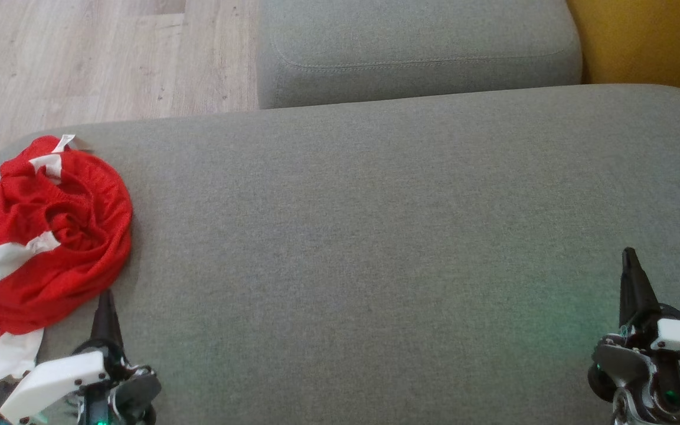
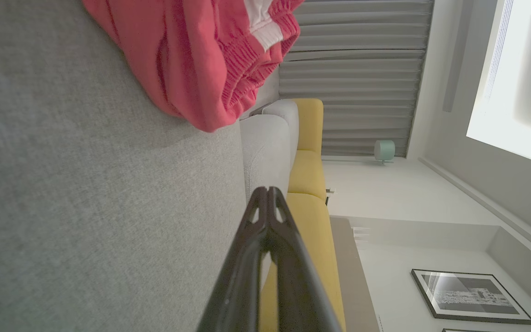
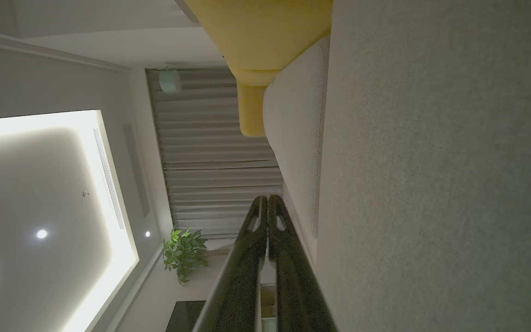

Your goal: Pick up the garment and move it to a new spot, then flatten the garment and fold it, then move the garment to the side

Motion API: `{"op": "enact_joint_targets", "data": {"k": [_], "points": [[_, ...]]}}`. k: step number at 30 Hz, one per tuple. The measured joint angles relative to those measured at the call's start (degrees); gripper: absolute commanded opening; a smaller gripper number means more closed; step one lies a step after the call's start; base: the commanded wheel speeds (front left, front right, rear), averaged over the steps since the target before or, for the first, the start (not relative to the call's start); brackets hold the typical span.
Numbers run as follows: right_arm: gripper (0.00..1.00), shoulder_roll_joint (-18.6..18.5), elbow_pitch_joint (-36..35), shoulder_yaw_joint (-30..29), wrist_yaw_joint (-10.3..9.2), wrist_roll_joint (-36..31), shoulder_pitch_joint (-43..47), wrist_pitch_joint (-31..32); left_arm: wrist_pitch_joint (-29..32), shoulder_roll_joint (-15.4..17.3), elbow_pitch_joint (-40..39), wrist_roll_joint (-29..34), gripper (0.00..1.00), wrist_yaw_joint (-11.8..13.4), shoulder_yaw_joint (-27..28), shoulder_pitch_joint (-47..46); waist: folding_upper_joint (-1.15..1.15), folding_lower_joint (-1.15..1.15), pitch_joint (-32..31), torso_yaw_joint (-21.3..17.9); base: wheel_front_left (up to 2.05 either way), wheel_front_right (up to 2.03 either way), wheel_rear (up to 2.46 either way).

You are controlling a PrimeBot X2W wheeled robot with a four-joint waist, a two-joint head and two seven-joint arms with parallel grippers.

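My 2 hands sit low, left hand (image 1: pixel 105 298) and right hand (image 1: pixel 630 257) both pinched shut on nothing, parked ready to start I reckon; red garment (image 1: pixel 62 248) sits bunched on the sofa cushion (image 1: pixel 375 236), far left edge, just beyond my left.

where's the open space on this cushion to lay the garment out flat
The broad middle of the grey fabric cushion is bare, bordered by the crumpled red and white garment on the left and the right end effector at lower right. The left edge is crowded: the garment lies there with the left end effector close beside it.
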Motion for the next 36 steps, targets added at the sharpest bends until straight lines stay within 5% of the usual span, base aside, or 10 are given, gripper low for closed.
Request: {"op": "enact_joint_targets", "data": {"k": [36], "points": [[0.0, 0.0, 0.0, 0.0, 0.0, 0.0, 0.0, 0.0, 0.0, 0.0, 0.0, 0.0, 0.0, 0.0, 0.0, 0.0, 0.0, 0.0, 0.0, 0.0, 0.0, 0.0, 0.0]]}}
